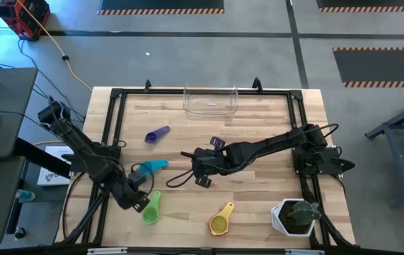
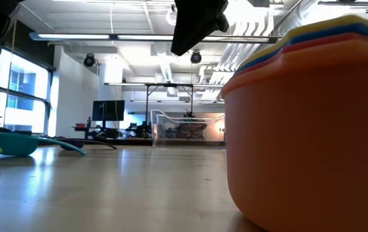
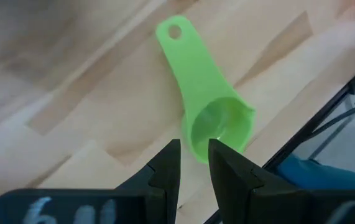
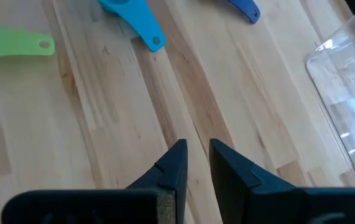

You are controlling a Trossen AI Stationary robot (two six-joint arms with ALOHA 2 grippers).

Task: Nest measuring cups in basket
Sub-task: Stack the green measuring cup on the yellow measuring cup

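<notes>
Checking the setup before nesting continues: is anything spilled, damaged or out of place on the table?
Nothing spilled or broken. The green cup, light blue cup and purple cup lie scattered on the table, outside the clear basket.

Bright overhead ceiling light, blurred near stack (image 2: 312, 122) in low view.

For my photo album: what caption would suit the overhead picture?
Left gripper at a green cup, right gripper mid-table, clear basket empty at the far edge.
</notes>
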